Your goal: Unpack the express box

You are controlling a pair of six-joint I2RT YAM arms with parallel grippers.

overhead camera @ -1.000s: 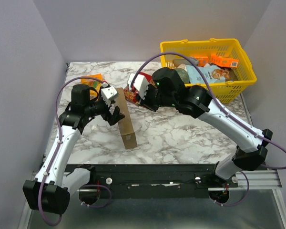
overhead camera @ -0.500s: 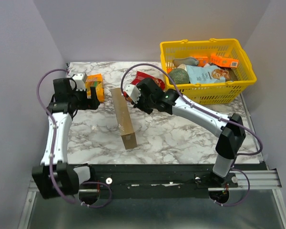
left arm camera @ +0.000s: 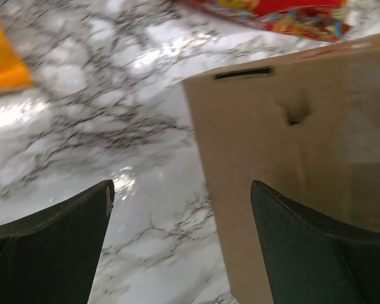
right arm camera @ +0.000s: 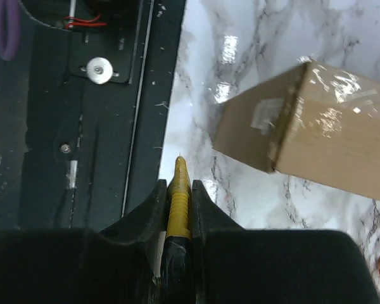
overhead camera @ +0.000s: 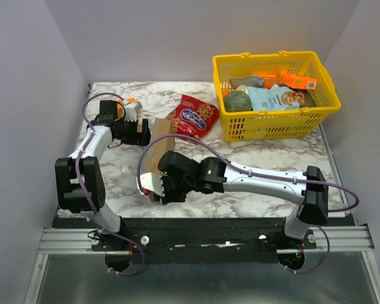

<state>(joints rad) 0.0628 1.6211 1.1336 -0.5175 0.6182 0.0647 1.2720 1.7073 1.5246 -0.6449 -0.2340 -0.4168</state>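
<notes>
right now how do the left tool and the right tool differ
The left tool is open and holds nothing; the right tool is shut on a thin yellow pointed stick. The left tool sits at the far end of the flat brown cardboard box; the right tool is at its near end. Both are close to the box, and neither grips it.

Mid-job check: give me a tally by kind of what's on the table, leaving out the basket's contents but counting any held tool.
express box: 1
red snack bag: 1
orange packet, by the left arm: 1
yellow basket: 1
yellow tool, clamped in the right gripper: 1
Total: 5
</notes>
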